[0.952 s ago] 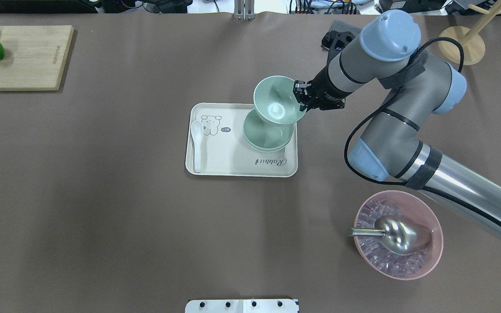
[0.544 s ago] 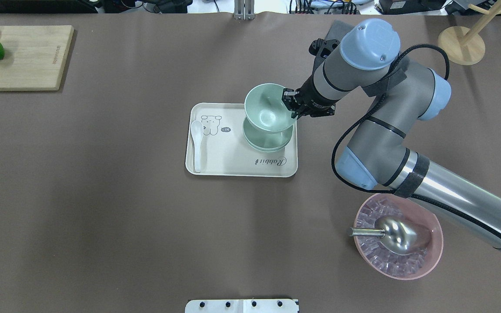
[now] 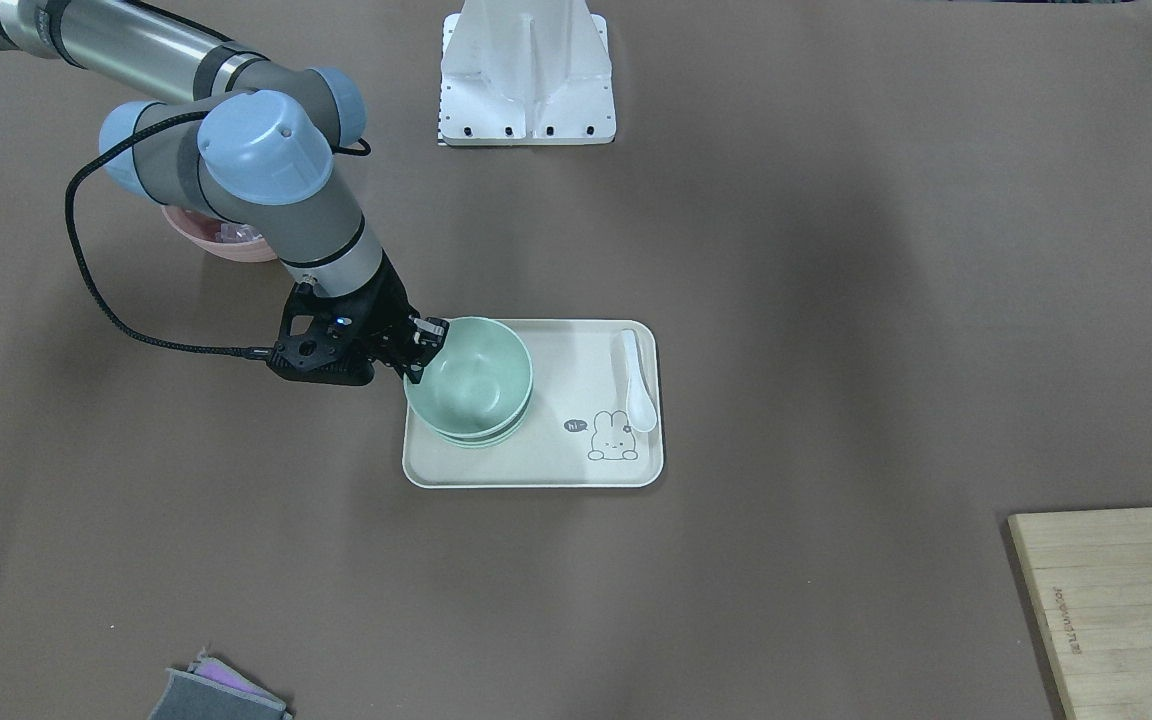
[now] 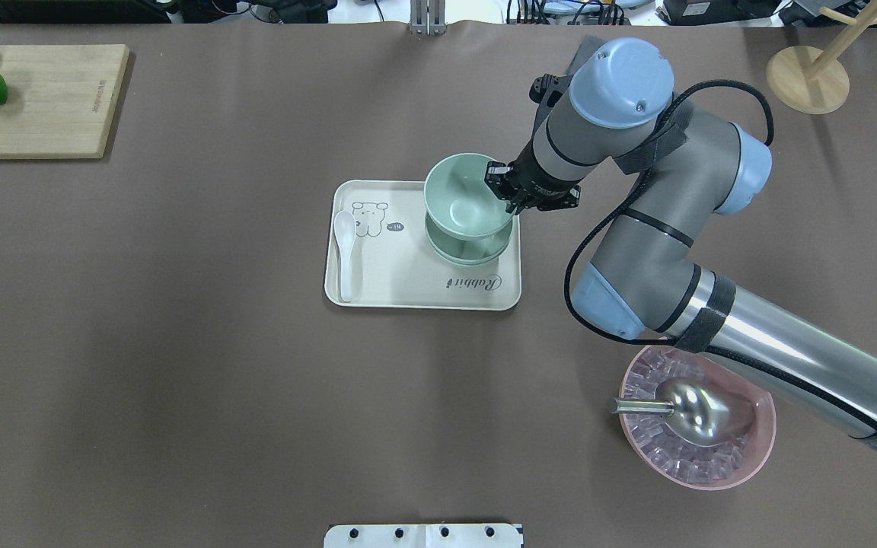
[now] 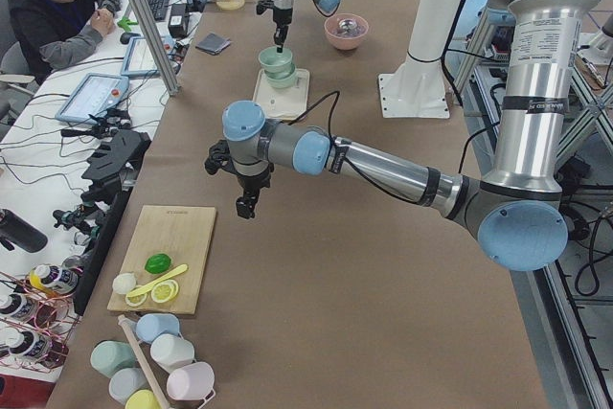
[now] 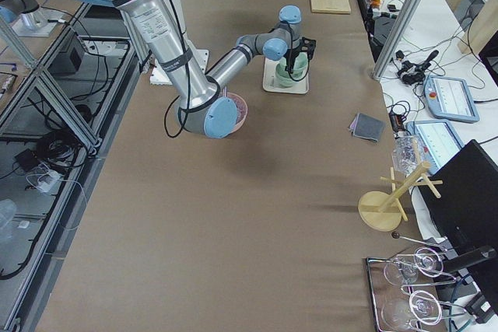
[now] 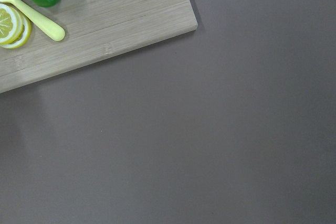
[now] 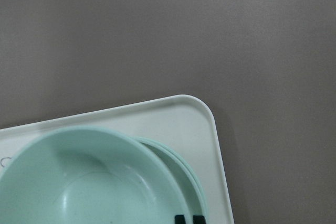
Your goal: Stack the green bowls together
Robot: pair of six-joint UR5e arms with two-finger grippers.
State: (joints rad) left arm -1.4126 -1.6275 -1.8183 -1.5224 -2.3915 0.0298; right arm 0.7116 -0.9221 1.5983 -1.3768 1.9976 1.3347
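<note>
Over tray (image 4: 408, 285) — right gripper (image 4: 506, 193), angled down, seemingly grips green bowl (image 4: 463, 194).

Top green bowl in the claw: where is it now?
In the overhead view, the top green bowl is near mid-table, held by the right claw at its right rim, over the two stacked bowls at the tray's right end.

Grey arms (image 4: 789, 358), blue caps (image 4: 621, 72), black cable (image 3: 196, 348)

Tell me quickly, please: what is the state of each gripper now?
Right gripper: closed, holding the pale mint-green round matte bowl by its rim.
Left gripper: cannot be told whether open or closed.
</note>
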